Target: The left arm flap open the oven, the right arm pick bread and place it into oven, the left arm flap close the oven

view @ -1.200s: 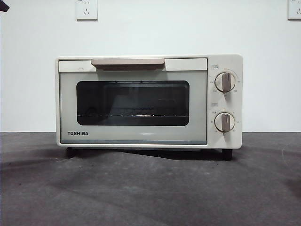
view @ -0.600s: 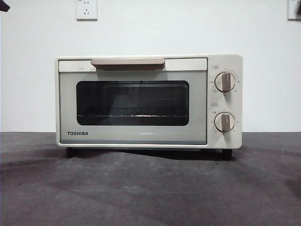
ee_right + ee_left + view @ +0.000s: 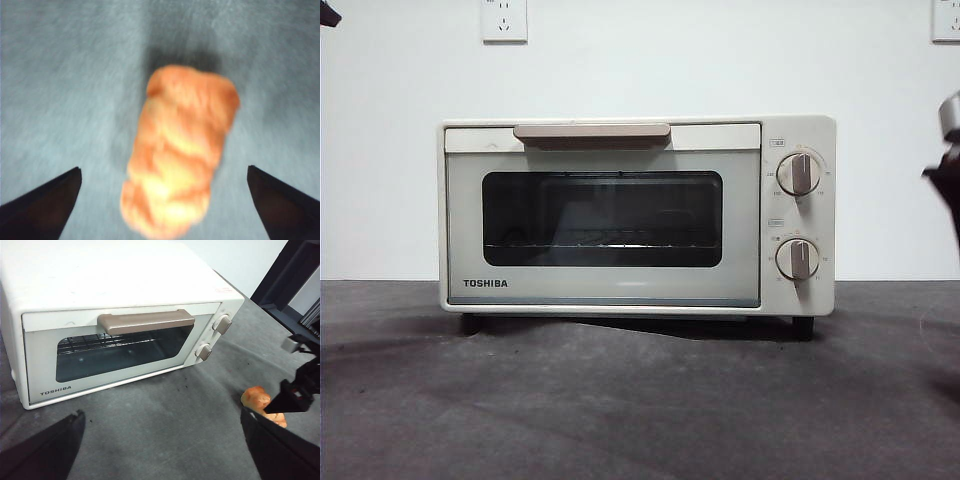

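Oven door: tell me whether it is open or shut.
Shut. The oven door sits flush against the front in both the front and left wrist views, handle at the top, rack seen only through the glass.

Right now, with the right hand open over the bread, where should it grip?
Grip the bread across its narrow middle, coming straight down from above. It lies flat on the mat, long axis running between the right hand's open jaws, so they would likely close on its long sides.

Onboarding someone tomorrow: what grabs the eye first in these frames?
The cream oven fills mid-table, door shut, beige handle along its top. Off to its knob side, the golden bread lies on the grey mat, with the right gripper open above it. The left gripper is open, facing the oven door.
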You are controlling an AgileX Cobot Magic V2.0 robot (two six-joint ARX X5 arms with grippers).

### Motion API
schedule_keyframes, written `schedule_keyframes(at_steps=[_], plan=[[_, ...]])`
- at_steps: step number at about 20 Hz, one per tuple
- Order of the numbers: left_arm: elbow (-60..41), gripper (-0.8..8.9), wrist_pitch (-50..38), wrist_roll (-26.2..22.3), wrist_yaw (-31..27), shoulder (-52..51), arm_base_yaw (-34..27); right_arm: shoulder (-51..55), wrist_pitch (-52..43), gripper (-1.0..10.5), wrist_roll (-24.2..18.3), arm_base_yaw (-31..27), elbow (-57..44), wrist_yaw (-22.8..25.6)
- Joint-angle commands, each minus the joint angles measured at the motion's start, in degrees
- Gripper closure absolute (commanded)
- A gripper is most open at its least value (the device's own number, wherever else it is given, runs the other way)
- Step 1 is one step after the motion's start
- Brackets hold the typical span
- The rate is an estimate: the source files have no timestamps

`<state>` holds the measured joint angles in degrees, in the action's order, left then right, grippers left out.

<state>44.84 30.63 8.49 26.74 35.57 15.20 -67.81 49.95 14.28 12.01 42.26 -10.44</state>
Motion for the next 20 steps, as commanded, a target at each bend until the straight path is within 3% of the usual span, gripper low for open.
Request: schedule_keyframes(at_steps=[1,3,6,14,18,20], plan=[[0.87,3.13,-0.57,-0.11,-0.33,0.35,0.22,-4.09,-3.19,4.1,0.76,0.35,0.28,0.24],[0.87,3.14,-0.57,-0.11,-0.37,0.37,0.22,-7.26,-5.16,4.2,0.76,0.35,0.28,0.55],[0.87,3.14,-0.35,-0.11,-1.81,0.37,0.22,-10.64,-6.86,5.9,0.20,0.35,0.28,1.88],[0.87,3.18,-0.17,-0.22,-3.19,0.37,0.55,-10.58,-6.32,8.5,-0.15,0.35,0.63,1.40],[1.51,3.27,1.84,1.22,-3.17,2.16,1.75,-2.27,-4.13,8.5,0.55,0.35,0.72,-4.52],[2.80,3.92,3.69,1.20,-3.15,4.63,2.12,3.87,-2.12,8.5,0.59,0.35,0.72,-7.72]])
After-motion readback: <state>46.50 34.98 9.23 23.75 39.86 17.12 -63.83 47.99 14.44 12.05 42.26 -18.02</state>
